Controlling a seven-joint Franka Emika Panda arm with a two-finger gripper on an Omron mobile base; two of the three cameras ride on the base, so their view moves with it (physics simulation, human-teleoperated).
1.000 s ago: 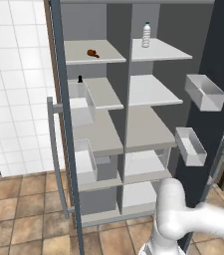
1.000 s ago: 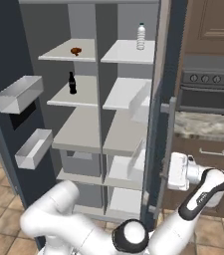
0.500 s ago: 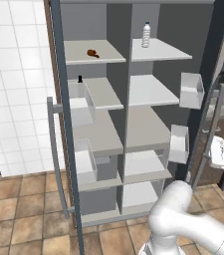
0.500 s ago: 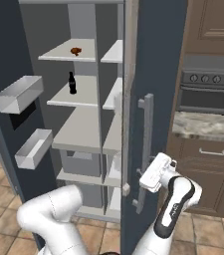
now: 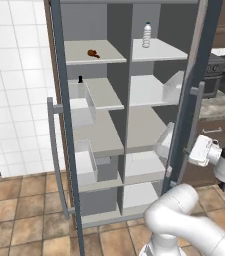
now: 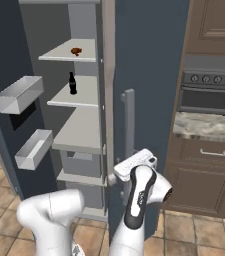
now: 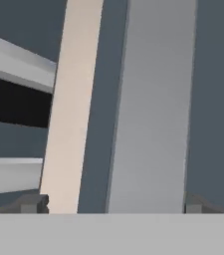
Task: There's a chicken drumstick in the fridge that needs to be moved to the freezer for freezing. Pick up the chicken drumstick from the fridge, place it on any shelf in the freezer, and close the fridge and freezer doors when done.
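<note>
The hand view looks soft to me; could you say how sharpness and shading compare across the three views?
Hand view: close, soft-edged door handle, no glare. Left base view: crisp, evenly lit shelves, chicken drumstick tiny but distinct. Right base view: door flat, shadowless.

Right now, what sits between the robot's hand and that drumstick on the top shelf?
The half-closed right door stands between the gripper and the chicken drumstick, as the right base view shows.

From the right base view, the half-shut fridge door [image 6: 144,75] at frame centre hides the right-hand compartment; chicken drumstick [image 6: 76,50] too small to detail.
</note>
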